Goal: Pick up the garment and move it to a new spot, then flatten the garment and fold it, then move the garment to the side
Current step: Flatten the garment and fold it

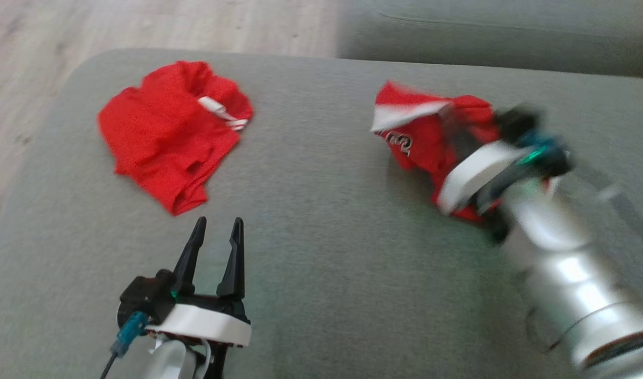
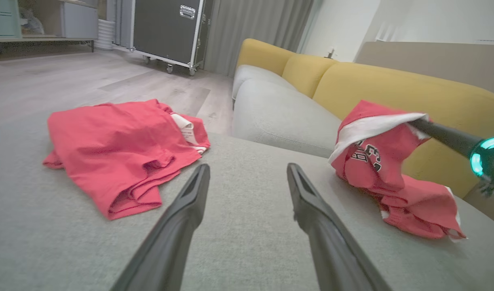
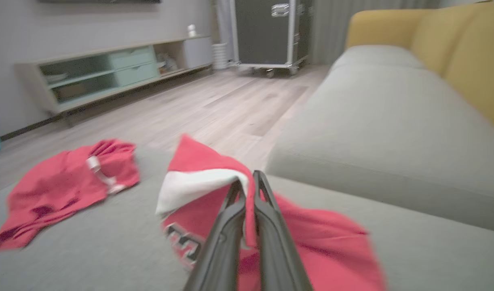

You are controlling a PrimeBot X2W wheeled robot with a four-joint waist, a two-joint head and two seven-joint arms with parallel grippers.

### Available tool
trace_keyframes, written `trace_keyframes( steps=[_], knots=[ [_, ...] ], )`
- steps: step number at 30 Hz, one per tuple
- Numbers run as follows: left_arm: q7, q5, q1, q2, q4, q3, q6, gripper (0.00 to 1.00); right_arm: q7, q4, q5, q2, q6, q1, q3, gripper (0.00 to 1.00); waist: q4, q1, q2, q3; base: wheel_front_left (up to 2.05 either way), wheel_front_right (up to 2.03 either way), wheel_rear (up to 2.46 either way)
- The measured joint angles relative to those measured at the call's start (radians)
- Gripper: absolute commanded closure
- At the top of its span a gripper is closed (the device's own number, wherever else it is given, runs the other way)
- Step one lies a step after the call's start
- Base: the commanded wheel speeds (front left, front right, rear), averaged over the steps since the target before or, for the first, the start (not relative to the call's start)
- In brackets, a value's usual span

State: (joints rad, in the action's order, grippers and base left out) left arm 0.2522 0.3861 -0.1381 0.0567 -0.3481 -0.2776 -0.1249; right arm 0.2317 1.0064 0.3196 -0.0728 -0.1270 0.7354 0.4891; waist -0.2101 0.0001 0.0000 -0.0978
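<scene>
- Two red pieces of clothing share the grey cushion [image 1: 321, 252], well apart from each other
- The printed garment [image 1: 421, 142], red with a white band and dark lettering, is on the robot's right side of the cushion, toward the edge that faces the sofa [image 2: 352, 85]
- The right gripper [image 3: 247, 180] is clenched on the printed garment: in the right wrist view its two dark fingers are pressed together, with the end of the white band and a fold of red cloth pinched between them
- In the left wrist view the pinched part is raised off the cushion, the white band stretched up to the fingers, while the rest of the cloth lies bunched on the grey surface
- In the head view the right arm and its gripper are blurred, and the fingertips are lost against the red cloth
- The plain red garment [image 1: 163, 137] lies crumpled on the robot's left side of the cushion, with a small white strip showing near its upper edge
- The left gripper [image 1: 219, 222] is released, fingers spread wide with nothing between them, over bare cushion near the plain red garment's lower edge and not touching it
- The sofa has a grey seat and a yellow backrest
- Beyond the cushion are a pale wooden floor [image 1: 142, 26], a black wheeled case [image 2: 166, 28] and a low cabinet [image 3: 109, 68]
</scene>
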Motion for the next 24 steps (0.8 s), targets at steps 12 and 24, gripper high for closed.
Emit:
trace_keyframes(
  steps=[12, 24],
  knots=[
    [0.0, 0.0, -0.01, -0.001, 0.015, -0.021, -0.007, 0.0, -0.065, 0.113, -0.007, -0.388, 0.0, 0.144, -0.284, 1.0, 0.077, 0.0, 0.0, -0.03, 0.0, 0.0, 0.0],
    [0.0, 0.01, -0.031, 0.001, 0.012, -0.051, -0.007, 0.0, -0.019, 0.287, -0.249, -0.554, 0.0, 0.282, -0.535, 0.0, 0.016, 0.0, 0.0, -0.059, 0.0, 0.0, 0.0]
  ],
)
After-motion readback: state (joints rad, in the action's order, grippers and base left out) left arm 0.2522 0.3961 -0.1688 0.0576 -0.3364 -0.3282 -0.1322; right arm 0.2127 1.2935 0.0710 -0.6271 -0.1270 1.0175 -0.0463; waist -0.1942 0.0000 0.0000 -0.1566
